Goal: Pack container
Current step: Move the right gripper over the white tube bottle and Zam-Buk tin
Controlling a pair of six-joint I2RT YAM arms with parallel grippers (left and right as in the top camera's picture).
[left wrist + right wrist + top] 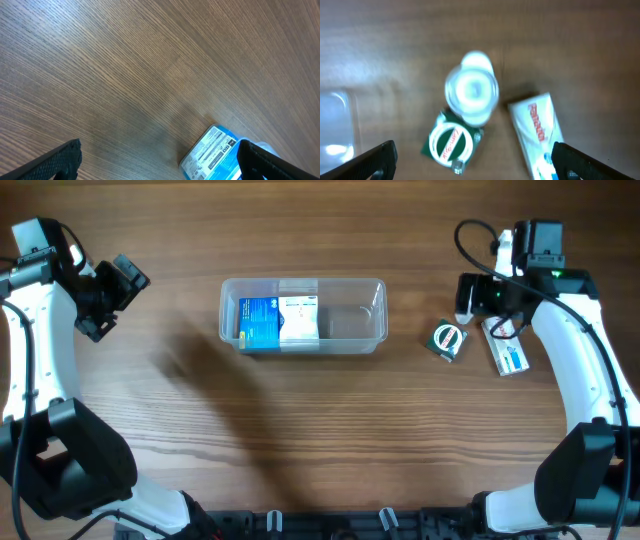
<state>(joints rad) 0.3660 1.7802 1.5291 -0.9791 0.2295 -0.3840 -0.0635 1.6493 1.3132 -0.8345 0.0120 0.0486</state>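
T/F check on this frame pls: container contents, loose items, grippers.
1. The container has a blue box in it. True.
2. The green box is inside the container. False: it lies on the table, on the right arm's side of the container.
3. The left gripper and right gripper are both open and empty. True.
4. The left gripper is clamped on the container's rim. False: it is off to the side, apart from the container.

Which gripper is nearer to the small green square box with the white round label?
Right. The right gripper is close beside the green box; the left gripper is far off, on the other side of the clear plastic container.
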